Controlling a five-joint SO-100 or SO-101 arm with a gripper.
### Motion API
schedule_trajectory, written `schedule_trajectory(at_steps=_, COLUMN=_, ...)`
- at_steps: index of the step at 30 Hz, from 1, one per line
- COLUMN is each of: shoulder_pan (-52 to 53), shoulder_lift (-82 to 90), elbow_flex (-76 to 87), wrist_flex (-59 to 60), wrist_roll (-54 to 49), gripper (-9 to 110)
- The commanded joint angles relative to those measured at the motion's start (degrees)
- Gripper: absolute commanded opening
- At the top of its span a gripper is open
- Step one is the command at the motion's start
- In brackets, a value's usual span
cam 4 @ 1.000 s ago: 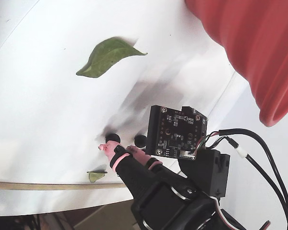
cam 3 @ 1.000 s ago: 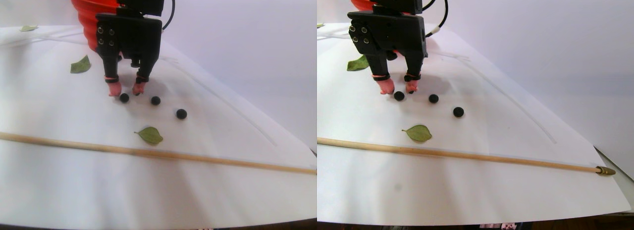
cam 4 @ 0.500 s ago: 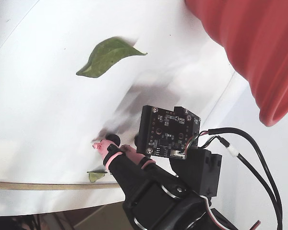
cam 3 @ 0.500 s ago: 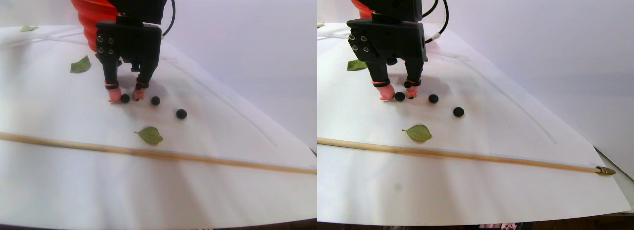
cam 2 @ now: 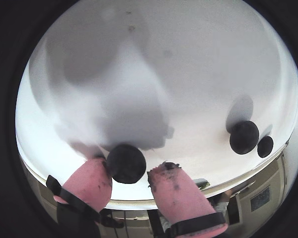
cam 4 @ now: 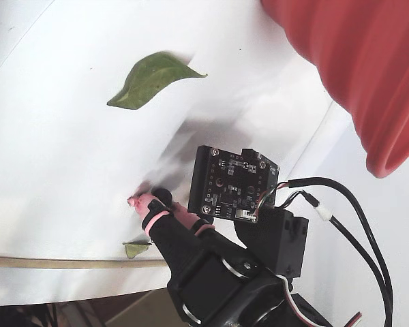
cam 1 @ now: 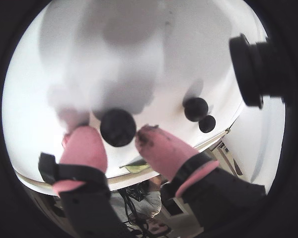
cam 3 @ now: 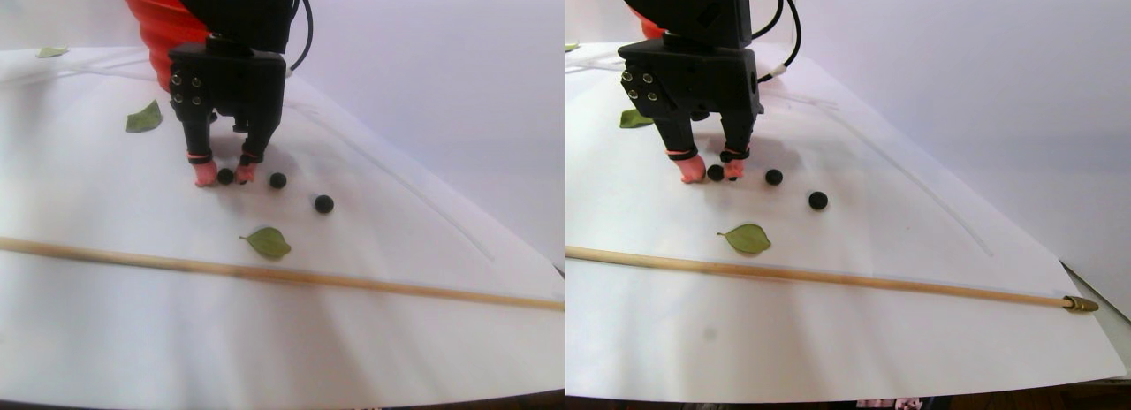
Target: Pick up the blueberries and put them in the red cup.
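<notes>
Three blueberries lie on the white sheet. The leftmost blueberry (cam 3: pixel 225 176) sits between the pink tips of my black gripper (cam 3: pixel 224 173), which points down at the sheet. In both wrist views this blueberry (cam 1: pixel 118 127) (cam 2: pixel 125 163) is against the left fingertip (cam 2: pixel 92 181), with a thin gap to the right fingertip (cam 2: pixel 174 186), so the gripper (cam 1: pixel 120 139) is open around it. Two more blueberries (cam 3: pixel 277 180) (cam 3: pixel 324 203) lie to the right. The red cup (cam 3: pixel 155 21) stands behind the arm and fills the top right of the fixed view (cam 4: pixel 354 68).
Green leaves (cam 3: pixel 143 117) (cam 3: pixel 268 242) (cam 3: pixel 50 50) lie on the sheet. A long wooden stick (cam 3: pixel 292 276) crosses it in front. In the fixed view a big leaf (cam 4: pixel 153 78) lies beyond the gripper, and the sheet's edge runs along the bottom.
The gripper has come down lower onto the sheet and its tips now flank the leftmost blueberry more closely. The other berries, leaves and cup have not moved.
</notes>
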State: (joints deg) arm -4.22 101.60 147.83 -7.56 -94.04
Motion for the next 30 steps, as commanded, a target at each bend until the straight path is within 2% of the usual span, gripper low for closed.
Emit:
schedule_trajectory(at_steps=1, shoulder_pan=0.09, shoulder_lift=-1.32, elbow_flex=-0.18, wrist_flex=-0.97, wrist_roll=1.05, gripper=14)
schedule_trajectory(at_steps=18, shoulder_pan=0.97, shoulder_lift=-3.08, elbow_flex=-2.46, wrist_flex=-1.32, wrist_roll=0.18, gripper=10)
schedule_trajectory(at_steps=30, shoulder_pan=0.62, shoulder_lift=5.54, elbow_flex=-2.72, wrist_flex=6.15, wrist_roll=0.35, gripper=10)
